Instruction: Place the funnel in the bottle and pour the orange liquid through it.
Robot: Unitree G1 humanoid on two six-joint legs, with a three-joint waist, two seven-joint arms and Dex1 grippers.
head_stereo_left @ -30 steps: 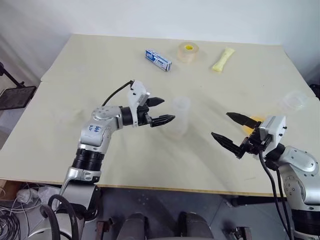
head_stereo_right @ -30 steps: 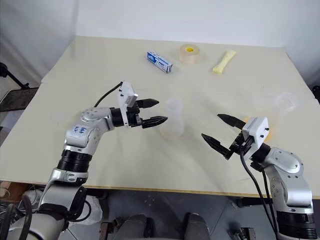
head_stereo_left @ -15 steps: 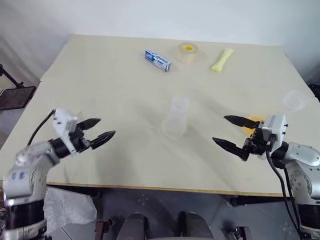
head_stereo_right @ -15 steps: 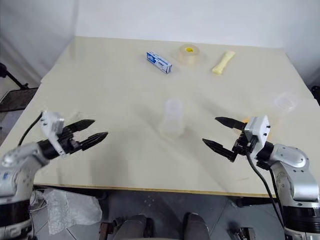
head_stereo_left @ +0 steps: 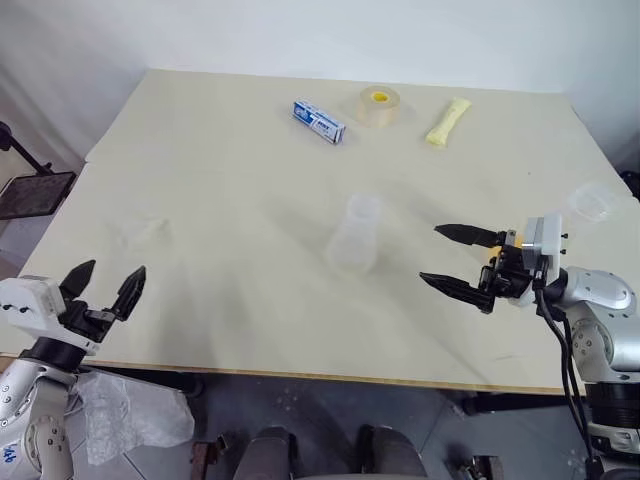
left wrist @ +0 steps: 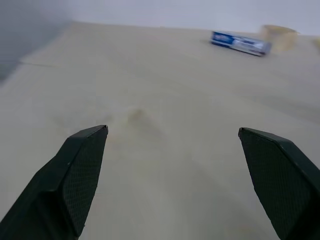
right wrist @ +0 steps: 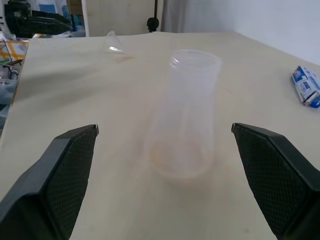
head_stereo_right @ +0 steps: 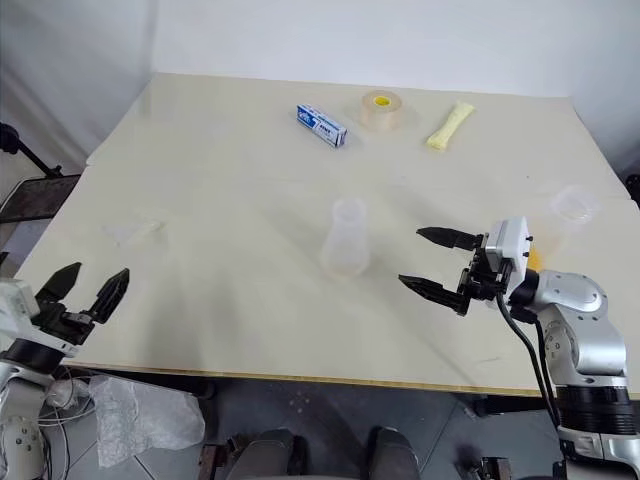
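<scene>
Facing bottle: right gripper (head_stereo_right: 430, 263), jaws wide open, empty
bottle (head_stereo_right: 345, 240): upright on counter (head_stereo_right: 230, 160), apart from jaws
left gripper (head_stereo_right: 85, 288): jaws open, funnel (head_stereo_right: 135, 232) near

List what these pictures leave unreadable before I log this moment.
- Orange liquid: mostly hidden behind the right gripper in the eye views; its container and level cannot be told.
- Funnel: small and clear, its stem unclear.
- Blue box: print too small.
- Second clear flask: contents unclear.
</scene>
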